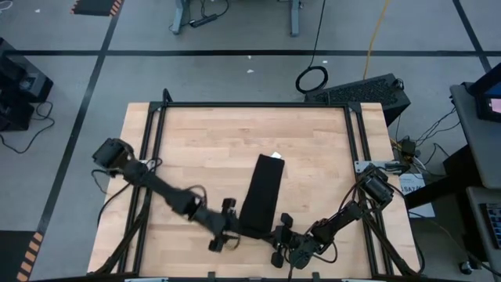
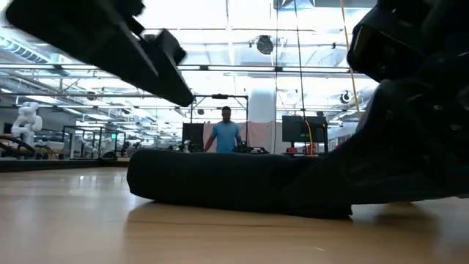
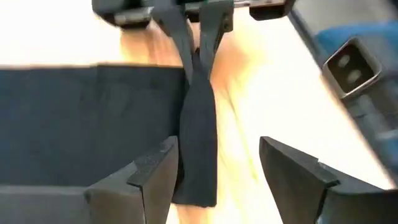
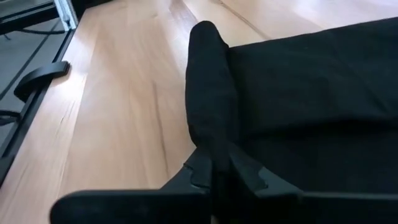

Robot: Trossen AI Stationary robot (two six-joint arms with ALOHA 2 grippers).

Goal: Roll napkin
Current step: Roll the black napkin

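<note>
Right fingers [image 4: 219,176] pinching napkin [image 1: 261,194] rolled edge; left fingers [image 3: 155,169] spread beside it.

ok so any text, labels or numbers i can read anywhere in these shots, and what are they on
None can be read.
White tag at the far end of the black napkin: too small, no print shows.
Paper sheet beside the table's right edge: dark marks, too small to read.
Screens in the room behind: blurred, nothing legible.
</note>
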